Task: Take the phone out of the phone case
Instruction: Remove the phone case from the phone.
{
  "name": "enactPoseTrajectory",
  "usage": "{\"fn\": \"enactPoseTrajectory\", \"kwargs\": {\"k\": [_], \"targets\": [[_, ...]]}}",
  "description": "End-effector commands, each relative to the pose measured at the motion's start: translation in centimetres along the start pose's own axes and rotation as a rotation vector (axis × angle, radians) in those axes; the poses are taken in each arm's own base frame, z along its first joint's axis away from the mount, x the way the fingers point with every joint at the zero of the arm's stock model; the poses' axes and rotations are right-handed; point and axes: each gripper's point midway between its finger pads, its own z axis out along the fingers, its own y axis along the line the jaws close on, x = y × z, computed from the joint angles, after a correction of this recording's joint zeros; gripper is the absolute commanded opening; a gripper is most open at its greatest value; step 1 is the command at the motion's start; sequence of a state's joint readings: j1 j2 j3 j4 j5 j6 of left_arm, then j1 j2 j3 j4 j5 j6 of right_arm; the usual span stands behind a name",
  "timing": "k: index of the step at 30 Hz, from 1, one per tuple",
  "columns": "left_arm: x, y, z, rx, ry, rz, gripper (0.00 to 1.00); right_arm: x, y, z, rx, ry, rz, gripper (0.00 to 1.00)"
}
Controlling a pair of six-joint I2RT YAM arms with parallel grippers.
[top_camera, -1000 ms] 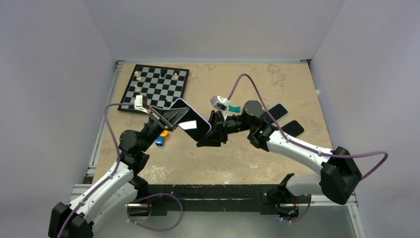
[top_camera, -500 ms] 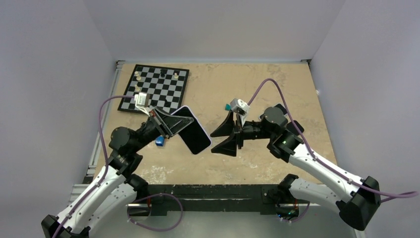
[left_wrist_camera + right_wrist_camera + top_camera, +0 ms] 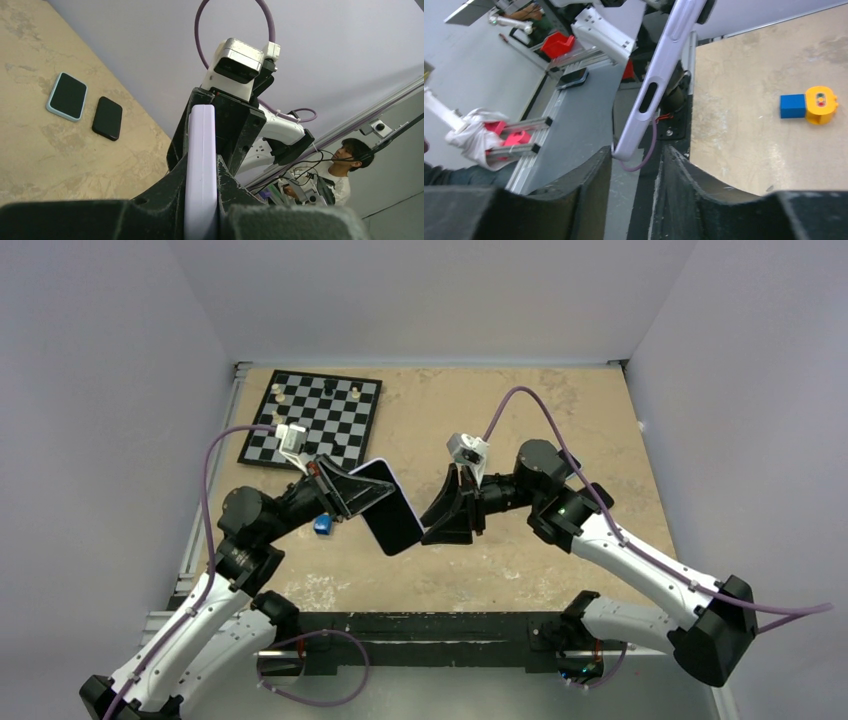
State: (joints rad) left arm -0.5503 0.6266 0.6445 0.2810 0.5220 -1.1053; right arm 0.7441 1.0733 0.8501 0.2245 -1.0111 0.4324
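Note:
The phone in its lilac case (image 3: 388, 508) is held up in the air over the middle of the table, screen dark. My left gripper (image 3: 347, 494) is shut on its left part. In the left wrist view the case's lilac edge (image 3: 200, 150) stands clamped between my left gripper's (image 3: 201, 162) two fingers. My right gripper (image 3: 441, 517) is open at the phone's right end. In the right wrist view the case's edge (image 3: 658, 80) runs down to the right gripper (image 3: 636, 156), and its lower corner touches the tip of the left finger (image 3: 596, 172). The other finger stands apart from it.
A chessboard (image 3: 312, 418) with a few pieces lies at the back left. A blue and yellow toy block (image 3: 806, 105) lies on the table below the left gripper. A phone in a teal case (image 3: 67, 96) and a black phone (image 3: 107, 118) lie flat at the right.
My right gripper drew back from the phone with its jaws wide, then came back to the phone's right end. My left gripper moved the phone slightly and kept its hold.

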Motion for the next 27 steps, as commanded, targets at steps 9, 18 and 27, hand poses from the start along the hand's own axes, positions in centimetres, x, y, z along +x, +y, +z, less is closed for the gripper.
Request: {"fn": "enactPoseTrajectory", "kwargs": {"k": [9, 18, 27], "targets": [[-1.7, -5.1, 0.1, 0.153, -0.01, -0.001, 0.0, -1.1, 2.4, 1.7, -0.161, 0.01, -0.133, 0.13], [-0.1, -6.6, 0.3, 0.23, 0.14, -0.217, 0.0, -1.6, 1.9, 2.1, -0.132, -0.106, -0.474, 0.0], [0.4, -7.3, 0.2, 0.295, 0.191, -0.299, 0.0, -6.5, 1.2, 4.0, -0.019, -0.153, -0.677, 0.0]]}}
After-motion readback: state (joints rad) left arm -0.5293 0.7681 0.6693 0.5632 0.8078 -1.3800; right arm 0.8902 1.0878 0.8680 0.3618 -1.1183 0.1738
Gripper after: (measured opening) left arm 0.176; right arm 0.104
